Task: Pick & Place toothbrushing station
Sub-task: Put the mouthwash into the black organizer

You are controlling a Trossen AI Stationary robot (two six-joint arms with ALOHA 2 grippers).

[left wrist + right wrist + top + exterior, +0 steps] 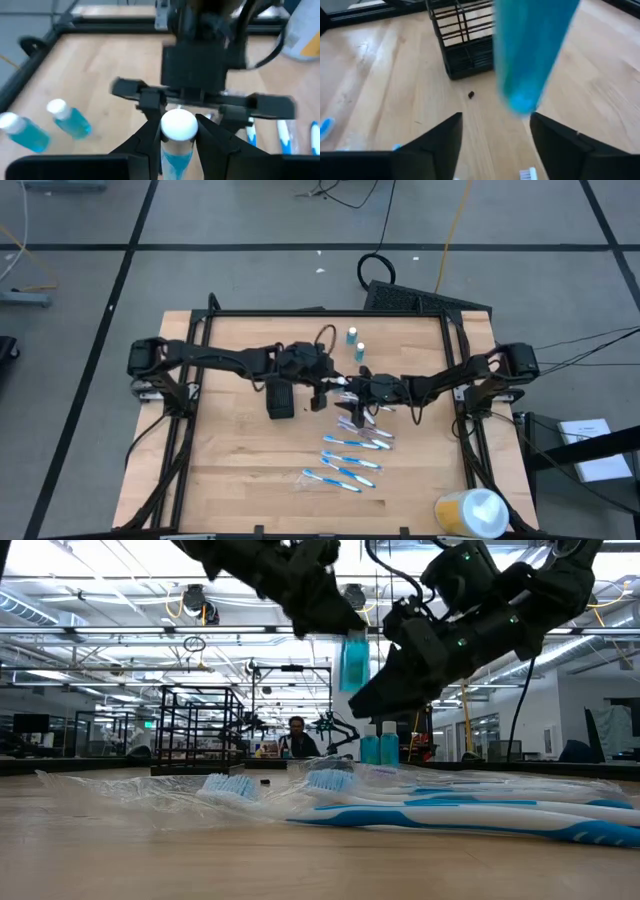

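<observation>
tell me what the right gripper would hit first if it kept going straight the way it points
Probably the blue tube hanging just ahead of the right gripper, whose jaws stand open; the left gripper holds that tube at its white-capped end. Beyond it stands the black mesh holder. Depth is hard to judge.

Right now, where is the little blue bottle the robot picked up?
The blue bottle hangs above mid-table, pinched in the left end effector, just right of the black holder, with the right end effector open below it.
</observation>
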